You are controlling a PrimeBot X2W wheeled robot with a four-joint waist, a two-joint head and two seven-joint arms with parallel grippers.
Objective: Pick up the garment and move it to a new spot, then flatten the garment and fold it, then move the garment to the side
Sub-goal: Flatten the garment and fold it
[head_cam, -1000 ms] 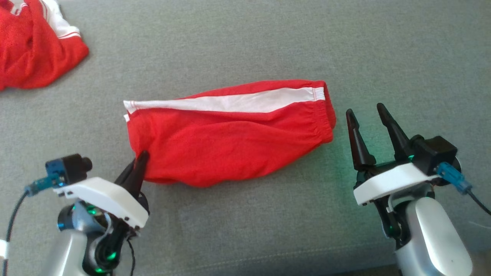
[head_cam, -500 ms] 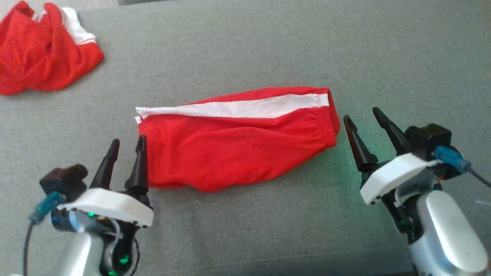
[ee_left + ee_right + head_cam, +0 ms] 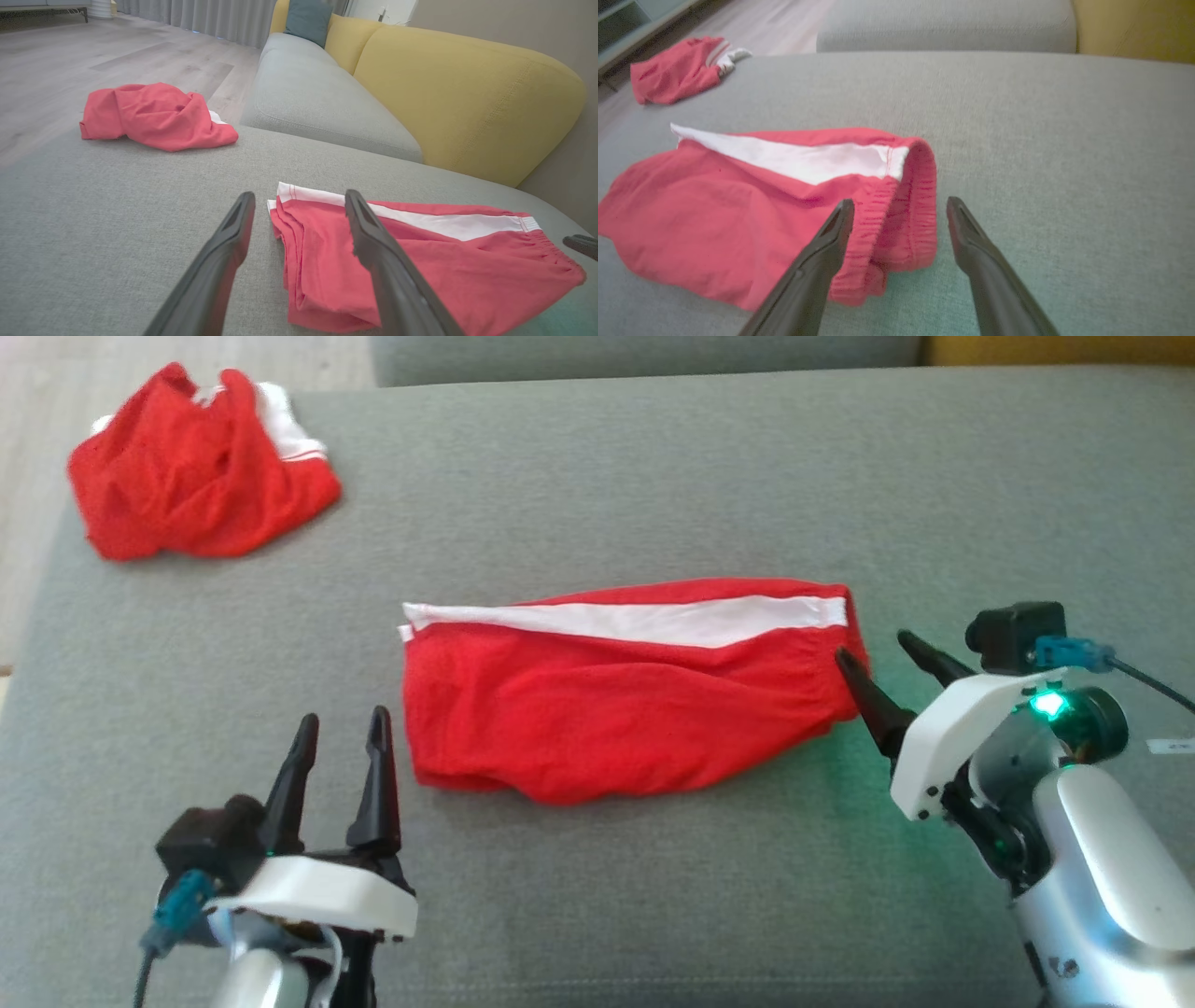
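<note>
The garment is a pair of red shorts with a white side stripe, lying folded in a long band on the grey cushion. My left gripper stands open just left of its hem end, apart from the cloth. In the left wrist view the garment lies to the right of the open left gripper. My right gripper is open at the elastic waistband end. In the right wrist view its fingers straddle the waistband of the garment, holding nothing.
A second red garment lies crumpled at the cushion's far left corner, by the wooden floor. Another grey cushion and a yellow sofa back rise behind.
My left gripper has opened, let go of the garment's near left corner and drawn back. The right gripper has come closer to the waistband. The camera has tilted, shifting the whole picture.
</note>
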